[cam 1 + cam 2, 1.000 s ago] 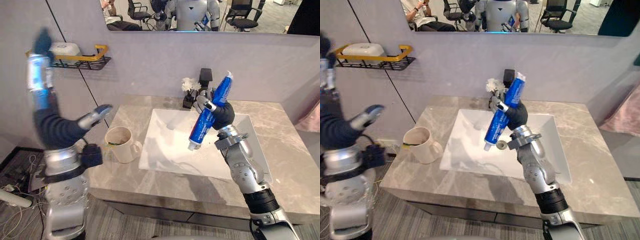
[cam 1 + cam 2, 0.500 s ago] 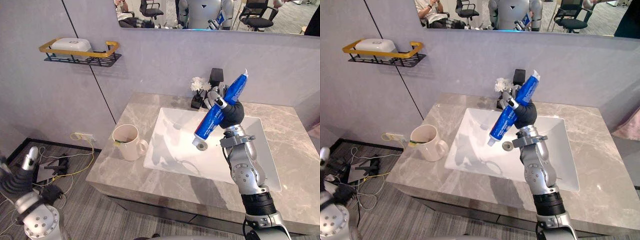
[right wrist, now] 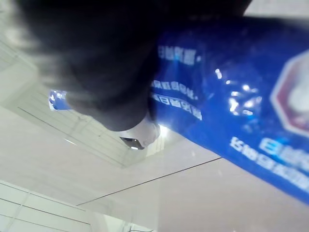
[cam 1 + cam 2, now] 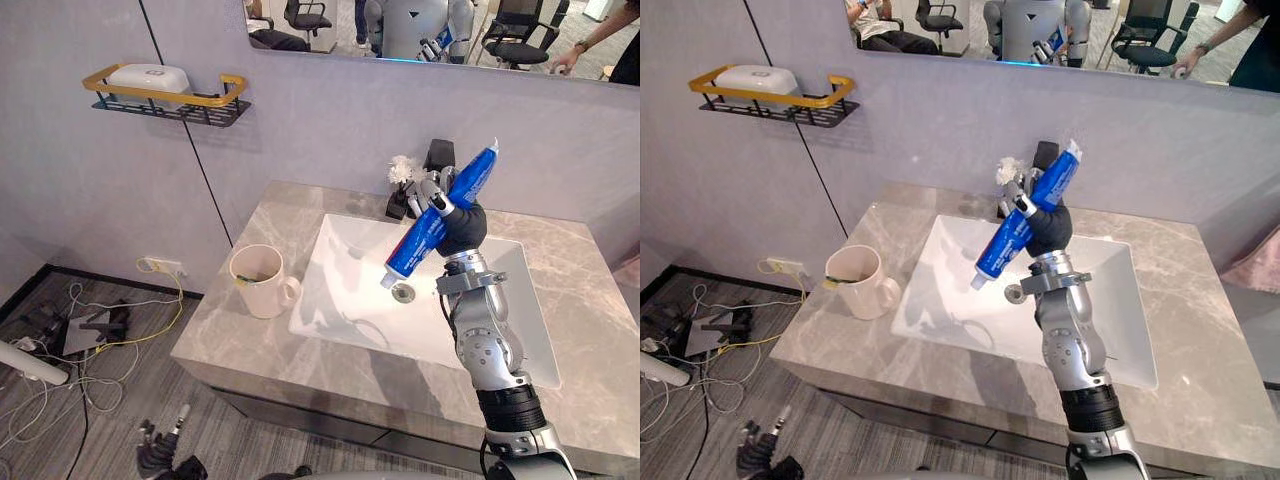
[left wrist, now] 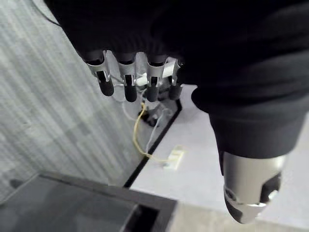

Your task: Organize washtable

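I'm holding the blue toothpaste tube (image 4: 410,250) clenched in my right hand (image 4: 462,226), tilted cap-down over the white sink (image 4: 340,290), centre-right of frame. My left hand (image 5: 128,79) is hanging relaxed at lower left.

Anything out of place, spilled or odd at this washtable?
Nothing spilled or damaged. Only the blue toothpaste tube is out of place: gripped tilted, cap end down, above the sink by the right hand. The mug stands upright left of the sink. The left hand hangs open near the floor.

Washroom — sink (image 4: 345,262), mirror (image 4: 330,28)
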